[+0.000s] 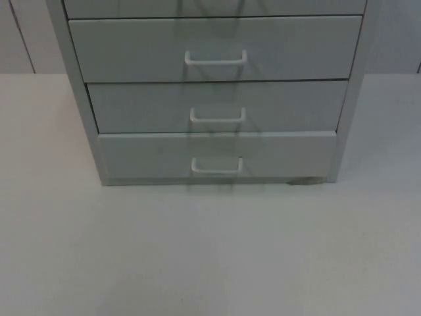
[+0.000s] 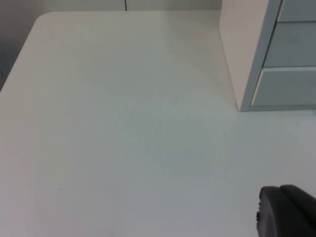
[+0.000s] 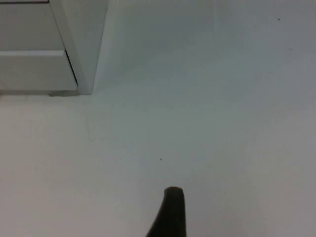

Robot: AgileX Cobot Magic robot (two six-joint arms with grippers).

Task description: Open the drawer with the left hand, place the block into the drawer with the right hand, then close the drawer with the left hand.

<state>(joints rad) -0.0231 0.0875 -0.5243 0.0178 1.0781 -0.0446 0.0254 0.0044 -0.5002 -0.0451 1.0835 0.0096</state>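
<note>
A pale grey drawer cabinet [image 1: 217, 99] stands at the back middle of the white table. Its fronts each carry a white bow handle. The bottom drawer [image 1: 276, 157] with its handle [image 1: 217, 166] sits shut, and so do the two drawers above it [image 1: 289, 105] [image 1: 296, 46]. My left gripper [image 2: 286, 211] hovers over the table to the left of the cabinet, whose side wall [image 2: 242, 49] and bottom drawer front [image 2: 286, 86] face it. My right gripper [image 3: 170, 212] hangs over the table on the cabinet's right, near its front corner post [image 3: 84, 44].
White table top [image 1: 210, 257] stretches in front of the cabinet and along both its sides. The table's rounded far corner and edge [image 2: 39, 19] lie left of the cabinet. A grey partition wall [image 1: 26, 33] stands behind.
</note>
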